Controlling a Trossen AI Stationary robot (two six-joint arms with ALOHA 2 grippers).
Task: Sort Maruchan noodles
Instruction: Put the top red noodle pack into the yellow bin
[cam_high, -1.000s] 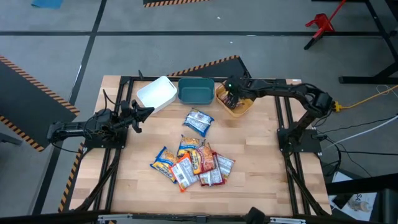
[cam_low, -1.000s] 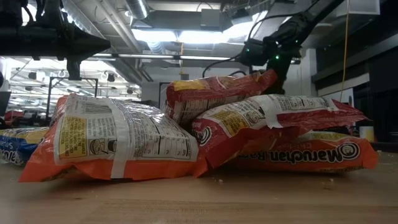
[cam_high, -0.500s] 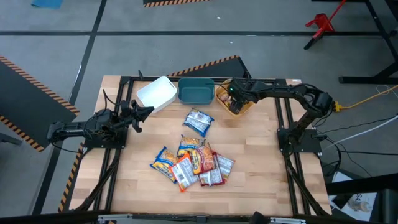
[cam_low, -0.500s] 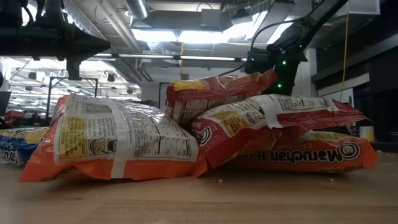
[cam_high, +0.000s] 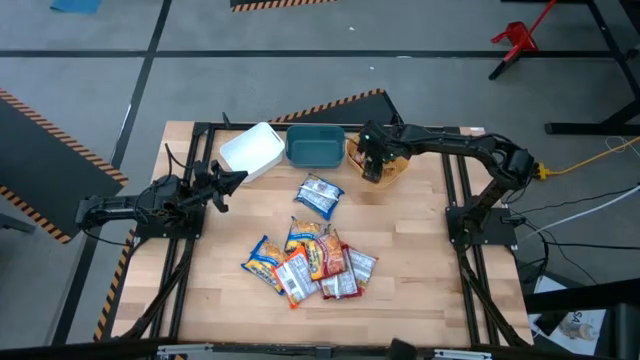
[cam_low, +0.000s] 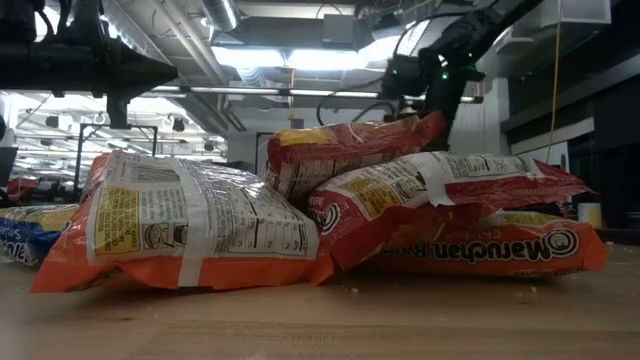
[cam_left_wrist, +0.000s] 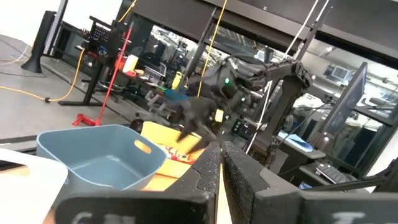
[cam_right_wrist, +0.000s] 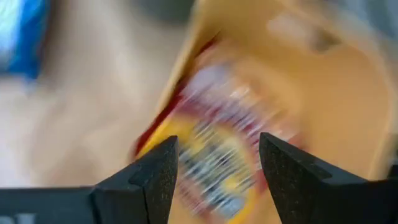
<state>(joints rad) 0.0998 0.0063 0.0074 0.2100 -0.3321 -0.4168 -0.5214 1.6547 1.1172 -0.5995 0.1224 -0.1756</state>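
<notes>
Several Maruchan packets lie in a loose heap (cam_high: 310, 264) near the table's middle; the low view shows them stacked, an orange-white one (cam_low: 190, 225) in front of red ones (cam_low: 440, 190). One blue-white packet (cam_high: 320, 195) lies apart, nearer the bins. A red-yellow packet (cam_right_wrist: 211, 124) lies inside the orange bin (cam_high: 396, 172). My right gripper (cam_high: 368, 168) (cam_right_wrist: 217, 149) hangs open over that bin's left rim, above the packet. My left gripper (cam_high: 232, 181) (cam_left_wrist: 221, 152) waits shut above the table's left side, beside the white bin (cam_high: 252, 150).
The white bin, the teal bin (cam_high: 315, 146) and the orange bin stand in a row along the table's far edge. Bare wood shows on the near strip and on the right side (cam_high: 420, 240) of the table. The arms' frames run along both side edges.
My right gripper has risen over the orange bin and shifted a little toward the table's left; its wrist view is smeared by motion. The heap, the blue packet and the bins lie as before.
</notes>
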